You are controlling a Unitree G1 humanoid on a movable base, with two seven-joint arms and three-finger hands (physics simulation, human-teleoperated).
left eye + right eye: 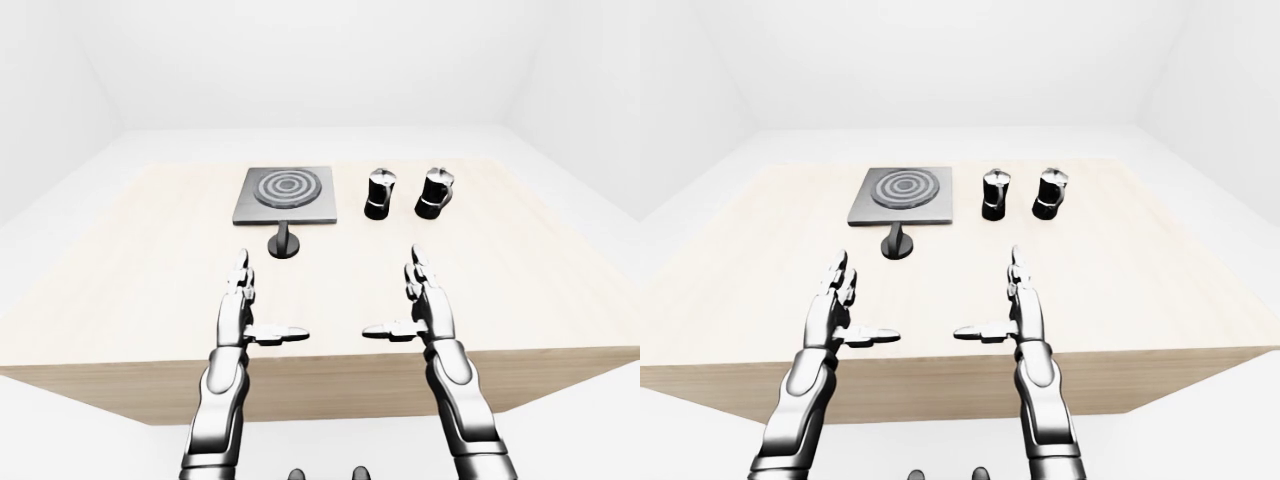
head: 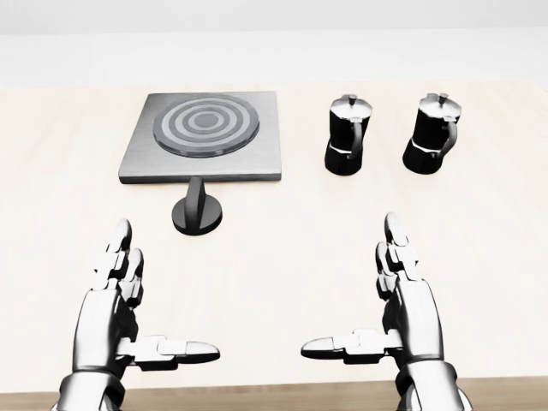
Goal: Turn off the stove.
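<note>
A grey square stove (image 2: 202,137) with concentric burner rings lies on the wooden table (image 2: 282,248) at the head view's upper left. Its black knob (image 2: 197,210) stands on a round base just below the stove's lower edge, the grip pointing up the view. My left hand (image 2: 145,317) hovers open at lower left, below the knob and apart from it, thumb pointing inward. My right hand (image 2: 377,317) hovers open at lower right, mirroring it. Neither hand touches anything.
Two black-and-silver moka pots (image 2: 347,135) (image 2: 432,133) stand side by side to the right of the stove. The table's near edge (image 1: 320,365) runs just under my wrists. White floor and walls surround the table.
</note>
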